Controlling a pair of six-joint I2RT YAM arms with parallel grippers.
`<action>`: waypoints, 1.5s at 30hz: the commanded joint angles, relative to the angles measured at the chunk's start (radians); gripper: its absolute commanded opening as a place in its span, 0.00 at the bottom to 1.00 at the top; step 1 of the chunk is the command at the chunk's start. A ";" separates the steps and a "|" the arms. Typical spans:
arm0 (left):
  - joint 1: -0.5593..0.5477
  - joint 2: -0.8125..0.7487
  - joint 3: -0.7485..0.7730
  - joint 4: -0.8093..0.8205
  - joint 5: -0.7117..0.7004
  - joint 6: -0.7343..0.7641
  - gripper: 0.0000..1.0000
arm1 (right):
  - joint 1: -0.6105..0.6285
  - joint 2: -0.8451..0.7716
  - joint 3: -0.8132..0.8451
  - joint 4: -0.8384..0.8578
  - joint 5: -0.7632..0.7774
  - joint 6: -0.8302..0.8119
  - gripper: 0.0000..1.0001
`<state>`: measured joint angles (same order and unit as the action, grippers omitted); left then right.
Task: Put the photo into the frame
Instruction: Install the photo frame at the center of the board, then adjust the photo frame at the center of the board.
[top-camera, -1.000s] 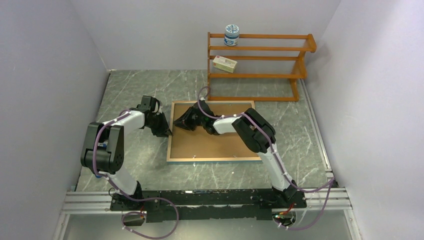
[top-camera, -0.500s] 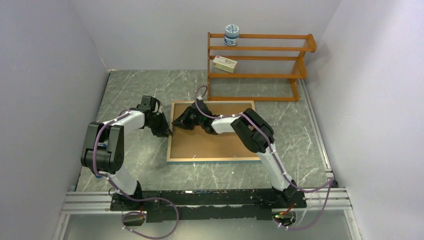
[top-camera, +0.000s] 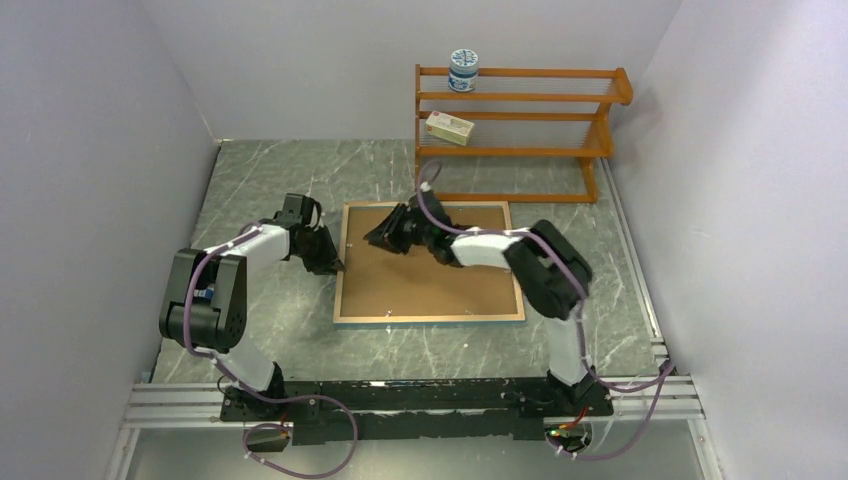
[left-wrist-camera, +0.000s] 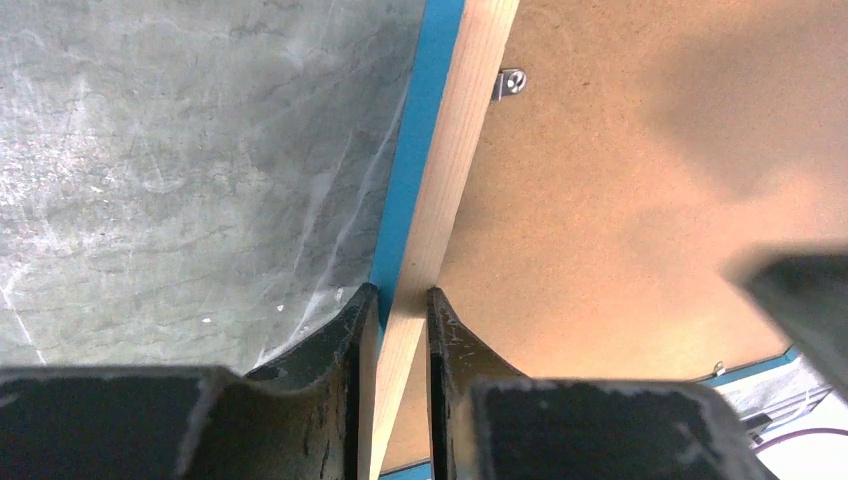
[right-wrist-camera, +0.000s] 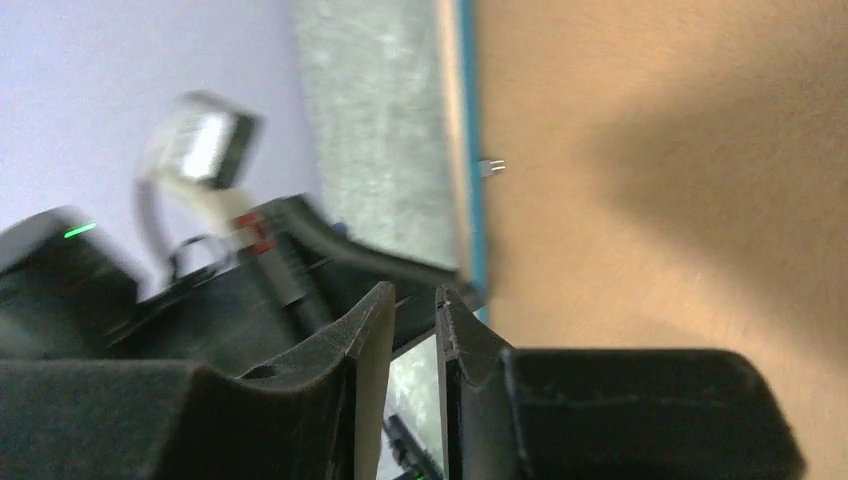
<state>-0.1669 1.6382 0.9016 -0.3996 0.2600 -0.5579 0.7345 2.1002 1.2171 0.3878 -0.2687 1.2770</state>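
left gripper (left-wrist-camera: 397, 296) pinches the frame (left-wrist-camera: 470, 100) at its 9 o'clock rim; it lies face-down mid-table, long axis 9-to-3; right gripper (right-wrist-camera: 415, 296), narrowly parted and empty, hovers over the backing board (top-camera: 430, 285) near 11; photo unseen.

Jar (top-camera: 463, 70) and box (top-camera: 449, 128) on wooden rack (top-camera: 540, 73)

I see the wood-rimmed rectangular picture frame (top-camera: 440, 292) lying brown back up, left gripper (top-camera: 334, 265) at its left edge, right gripper (top-camera: 376, 239) over its far-left corner, orange wooden shelf rack (top-camera: 530, 97) behind it.
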 joint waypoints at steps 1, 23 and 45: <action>-0.029 0.028 -0.007 -0.011 -0.077 -0.028 0.16 | -0.055 -0.297 -0.084 -0.110 0.047 -0.112 0.27; -0.029 0.143 0.464 -0.037 -0.110 0.060 0.47 | -0.213 -0.999 -0.563 -0.734 0.276 -0.307 0.50; -0.034 0.648 0.902 0.044 0.219 0.147 0.59 | -0.227 -0.900 -0.782 -0.524 -0.160 -0.400 0.65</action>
<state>-0.1963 2.2562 1.8011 -0.3290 0.4046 -0.4515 0.5102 1.1877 0.4446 -0.2005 -0.4030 0.9092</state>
